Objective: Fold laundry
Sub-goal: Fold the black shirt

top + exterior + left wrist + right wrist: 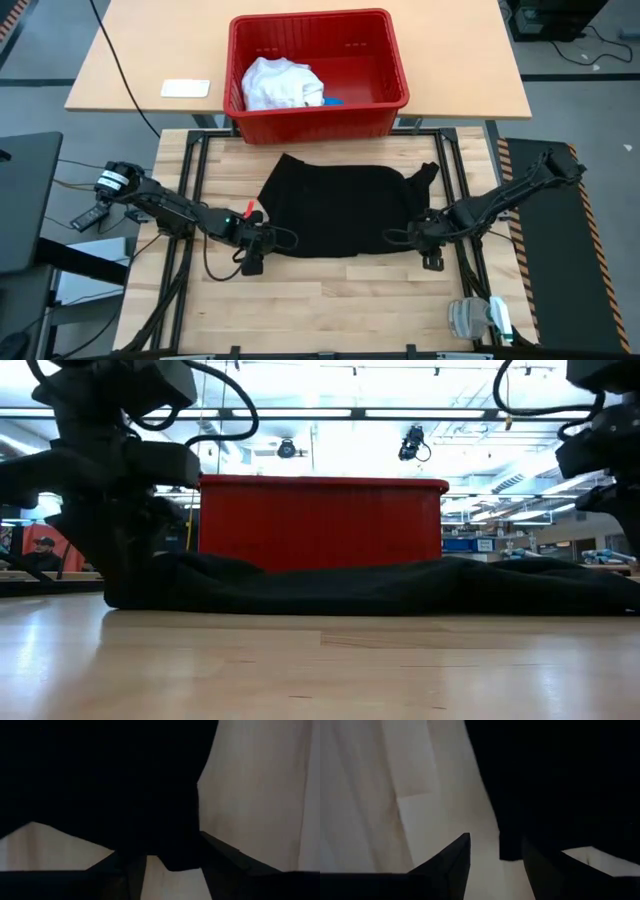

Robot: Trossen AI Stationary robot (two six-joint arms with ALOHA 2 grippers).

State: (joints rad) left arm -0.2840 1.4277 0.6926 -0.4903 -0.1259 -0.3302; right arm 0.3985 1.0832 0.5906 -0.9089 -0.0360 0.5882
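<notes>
Tools (262,240) at black garment (340,208), wooden table (330,300)

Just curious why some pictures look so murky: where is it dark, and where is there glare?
Both wrist views: the black cloth garment fills them, nearly featureless. Low view: bright ceiling lights silhouette the arms, and the wooden table shines. High view: evenly lit.

A black garment (335,210) lies spread nearly flat on the wooden surface (330,300), roughly rectangular, with a small flap sticking out at its far right corner. Seen from table height it is a low, softly rumpled dark band (400,588). A large white T-shirt (278,82) sits crumpled in the red basket (385,40), a small bright blue piece (331,100) touching its right side.
</notes>
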